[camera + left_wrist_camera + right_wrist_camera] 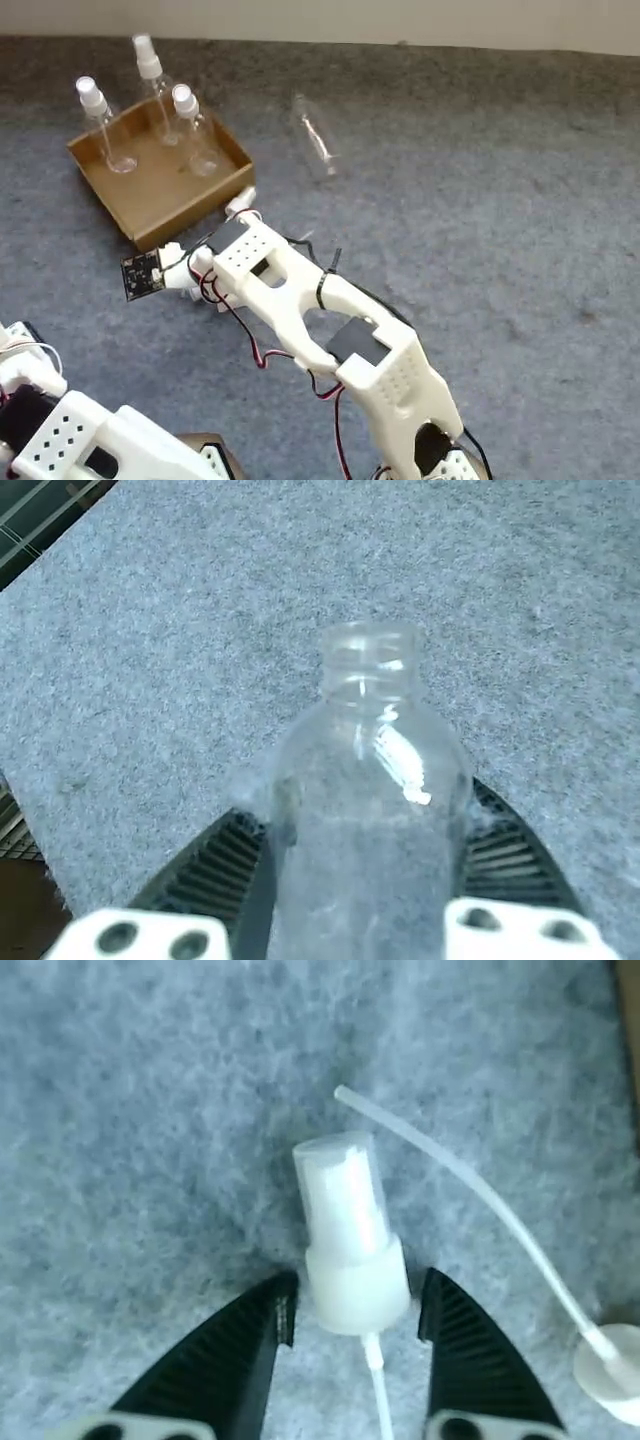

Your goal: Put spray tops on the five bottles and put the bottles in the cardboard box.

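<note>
1. The spray top (350,1240) lies on its side on the grey surface (120,1110), just beside the cardboard box (190,215). Its long axis runs straight out from the right gripper (355,1300). The capped nozzle end points away, and the dip tube trails back toward the wrist.
2. The right gripper's fingers (250,1360) are open, one on each side of the top's collar. Each is very close to the collar but not visibly clamped on it. Judgement: closing square across the collar should suffice, with no wrist turn needed.
3. A second spray top (605,1355) lies just beside the first, outside the fingers. Its dip tube slants past the first top's nozzle without touching it. Judgement: the finger on that side could snag the tube.
4. The left gripper (365,805) is closed on an uncapped bottle (365,740), with a finger against each flank. The open neck points away from the wrist.
5. The right arm is the nearer to the top. The left arm (80,430) sits well apart from it, so the top will likely have to be carried to the neck.
6. Three capped bottles (195,140) stand in the box. One bare bottle (315,135) lies on the surface beyond the box.
</note>
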